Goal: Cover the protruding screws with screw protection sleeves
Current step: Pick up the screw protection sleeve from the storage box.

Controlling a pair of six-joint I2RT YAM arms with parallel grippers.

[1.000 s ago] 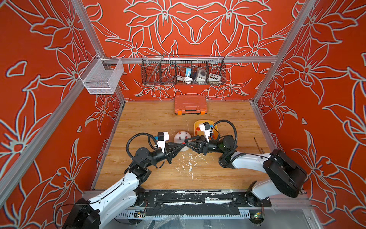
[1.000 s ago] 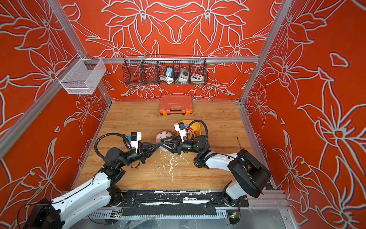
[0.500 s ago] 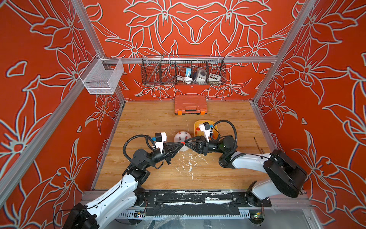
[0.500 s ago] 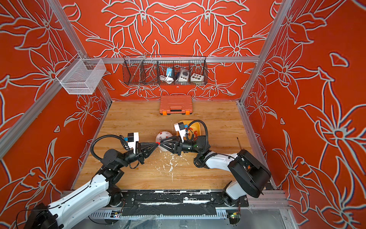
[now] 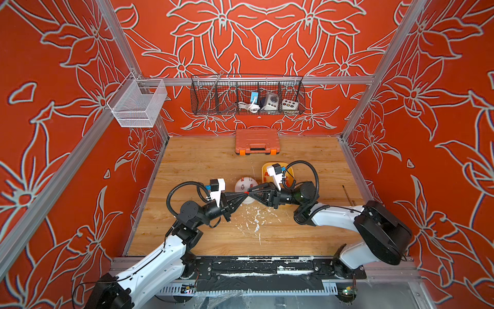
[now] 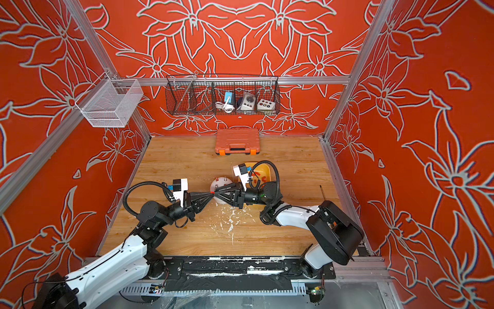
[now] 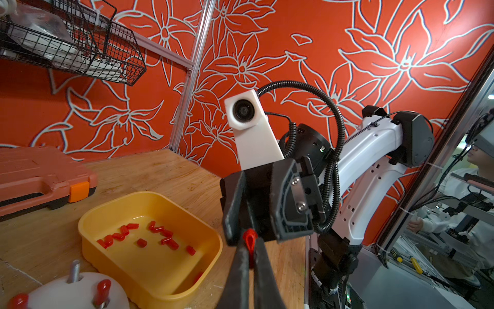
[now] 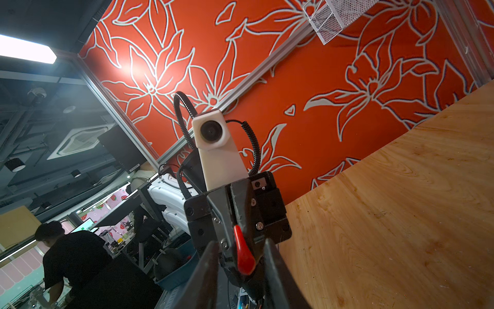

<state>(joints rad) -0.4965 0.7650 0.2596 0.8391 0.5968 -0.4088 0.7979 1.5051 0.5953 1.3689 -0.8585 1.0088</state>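
Pinching a red sleeve (image 7: 250,240) at its tips, the left gripper (image 5: 244,194) is clamped tight over the dome's (image 5: 243,184) near side. The right gripper (image 5: 250,193) faces it, fingers parted either side of that sleeve, gripping nothing. Two screws (image 7: 74,270) on the dome stand bare — the other two are capped red. Spare sleeves (image 7: 157,229) lie in the tray (image 7: 117,267) beside the dome.

Nothing readable here, tbh. No letters, numbers or logos I can make out on anything, and the orange plastic tool case (image 5: 257,144) beyond both pincers shows no legible brand.
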